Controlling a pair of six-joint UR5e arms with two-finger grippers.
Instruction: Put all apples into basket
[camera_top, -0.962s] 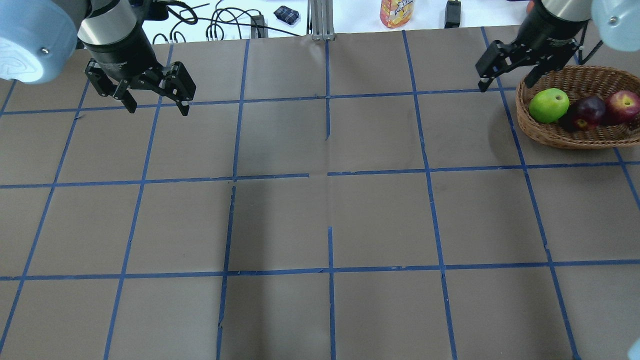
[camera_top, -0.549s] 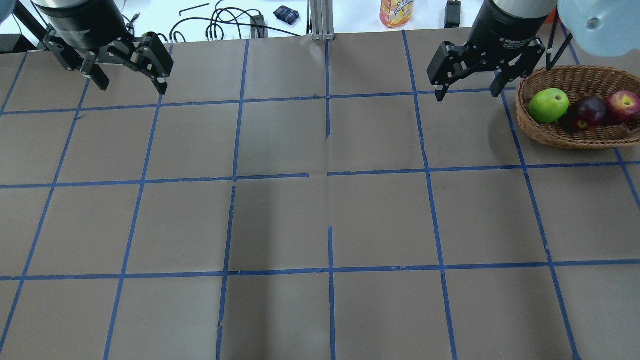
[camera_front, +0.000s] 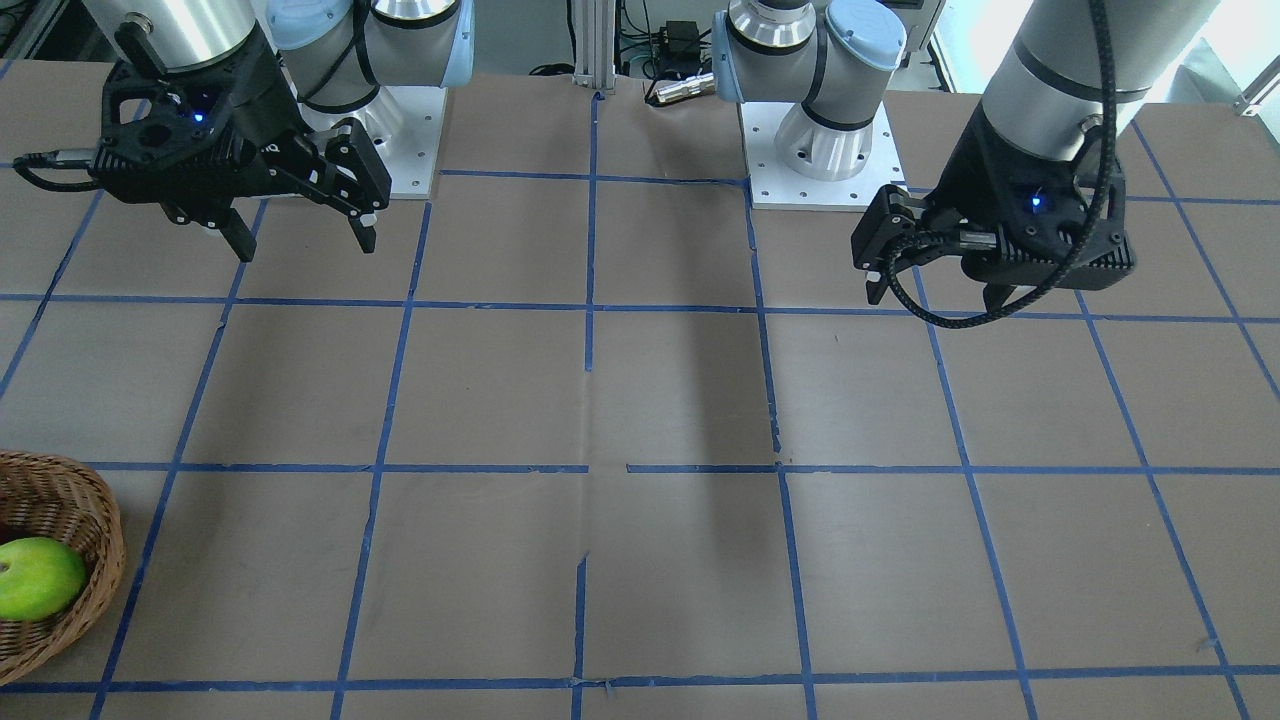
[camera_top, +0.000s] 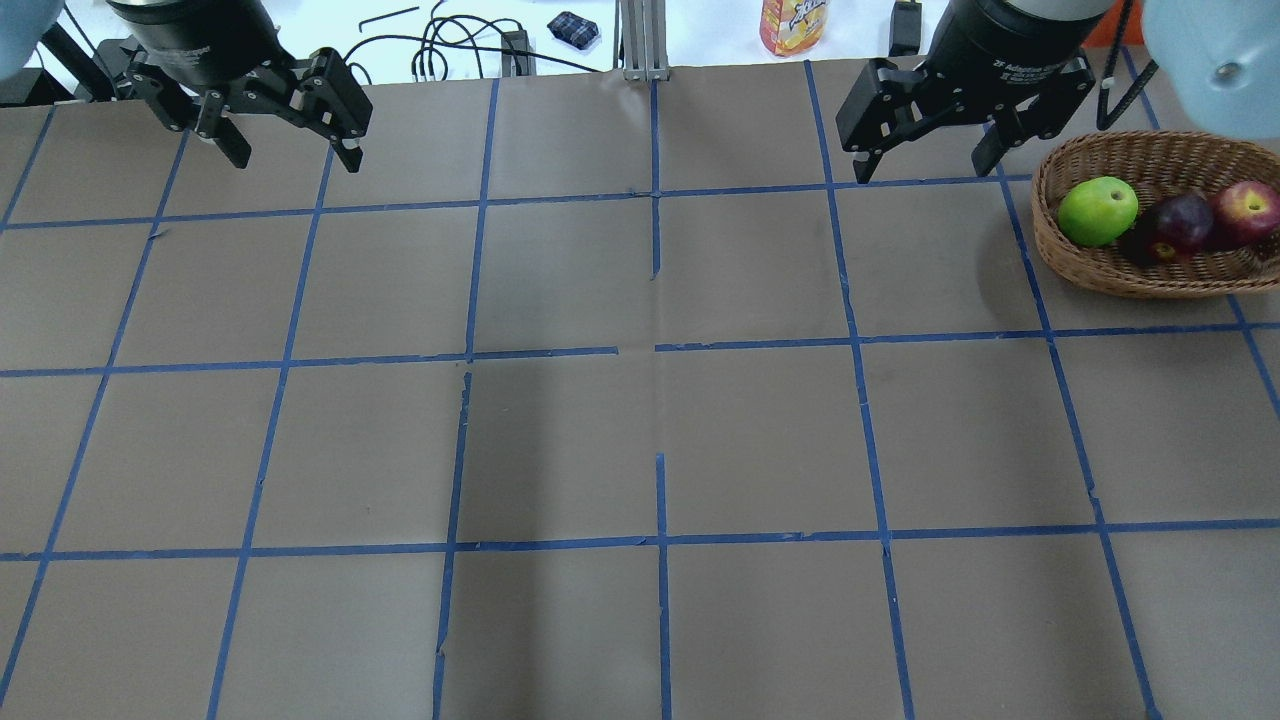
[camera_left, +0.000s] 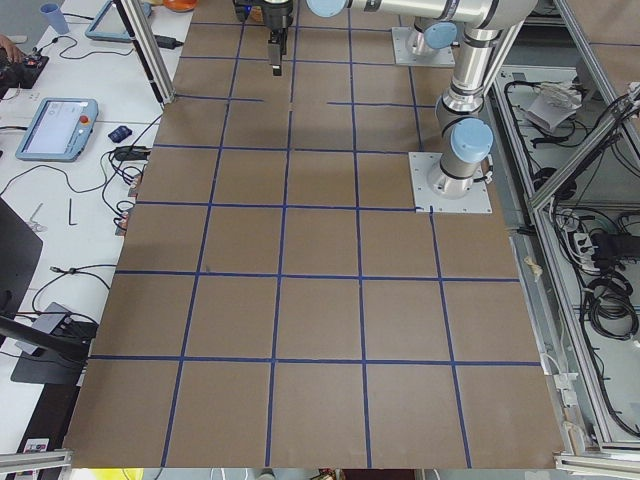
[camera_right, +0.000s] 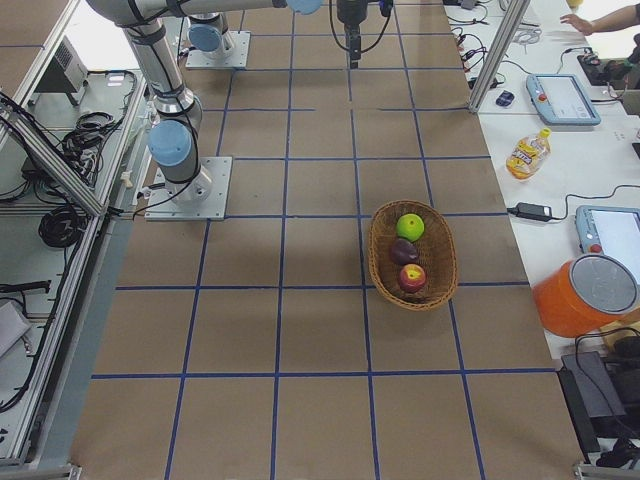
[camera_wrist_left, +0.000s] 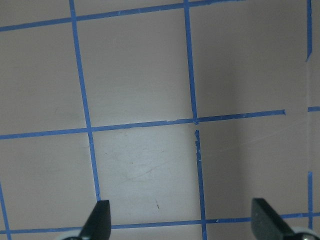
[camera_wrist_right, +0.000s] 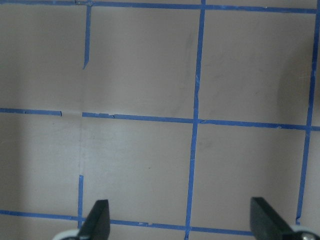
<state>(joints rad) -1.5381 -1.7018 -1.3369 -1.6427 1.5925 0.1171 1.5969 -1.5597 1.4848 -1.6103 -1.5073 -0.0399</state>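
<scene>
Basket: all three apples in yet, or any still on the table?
All in: the green apple, maroon apple and red apple lie side by side inside the basket, in both the overhead and right-side views.

Through the overhead view I am watching the basket sitting on the worktop at the robot's right end, toward the side away from its base. Three apples are lying inside in a row: the left apple nearest the worktop's middle, the middle apple just beside it, and the right apple at the outer end. The right claw is hanging above the worktop, showing left of the basket. The left claw is hanging far to the left, well apart. A bottle is resting beyond the worktop's far edge.
</scene>
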